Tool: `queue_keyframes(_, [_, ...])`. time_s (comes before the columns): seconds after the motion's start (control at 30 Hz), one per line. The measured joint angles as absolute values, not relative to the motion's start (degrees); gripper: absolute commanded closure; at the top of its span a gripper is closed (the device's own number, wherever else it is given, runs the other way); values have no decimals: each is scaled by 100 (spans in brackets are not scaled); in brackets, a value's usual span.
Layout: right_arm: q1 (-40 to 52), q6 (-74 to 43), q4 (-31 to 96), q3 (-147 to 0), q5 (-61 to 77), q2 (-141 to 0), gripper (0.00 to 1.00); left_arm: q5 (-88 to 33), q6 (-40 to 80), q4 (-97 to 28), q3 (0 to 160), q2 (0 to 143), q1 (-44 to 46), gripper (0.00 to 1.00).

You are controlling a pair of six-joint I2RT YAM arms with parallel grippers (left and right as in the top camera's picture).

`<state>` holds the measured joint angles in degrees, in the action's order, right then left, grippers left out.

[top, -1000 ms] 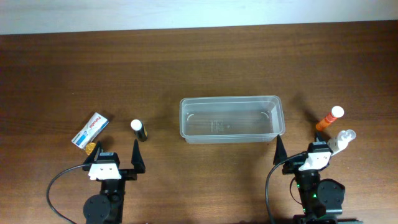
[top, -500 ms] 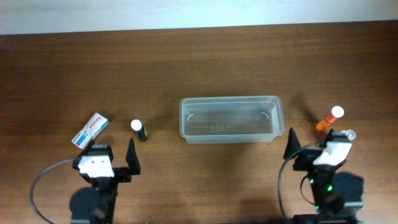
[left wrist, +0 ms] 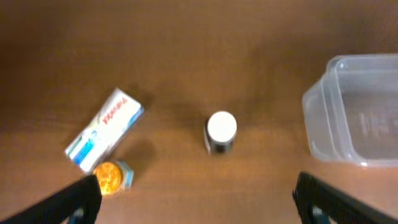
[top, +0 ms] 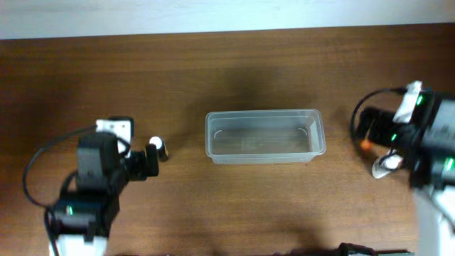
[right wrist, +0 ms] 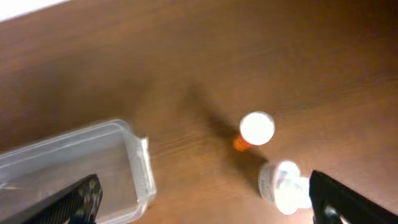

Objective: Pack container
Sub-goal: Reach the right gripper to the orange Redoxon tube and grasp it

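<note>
The clear plastic container sits empty at the table's middle; its corner shows in the left wrist view and the right wrist view. A small black bottle with a white cap stands left of it, also seen overhead. A white and blue box and a small bottle with an orange cap lie further left. An orange bottle with a white cap and a clear bottle lie right of the container. My left gripper is open and empty above the table, short of the black bottle. My right gripper is open and empty, between the container and the clear bottle.
The brown wooden table stretches behind the container to a pale back edge. In the overhead view the left arm covers the box and the right arm covers most of the orange bottle.
Both arms have lifted from the front edge and the right one has swung outward. The left arm now hangs over the box, the right arm over the two bottles at the right.
</note>
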<state>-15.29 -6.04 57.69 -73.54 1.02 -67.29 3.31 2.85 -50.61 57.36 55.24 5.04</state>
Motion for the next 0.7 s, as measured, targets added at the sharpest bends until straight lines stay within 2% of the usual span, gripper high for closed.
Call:
queue_keyframes(0.2, [-2049,-574,6407,-8346,193,-8077,2,-73,283,-6071,6954,6785,499,1])
queue_keyframes(0.7, [-2174,-550,6423,-8390,248,-9749,2,-211,283,-6149,7030,7459,499,1])
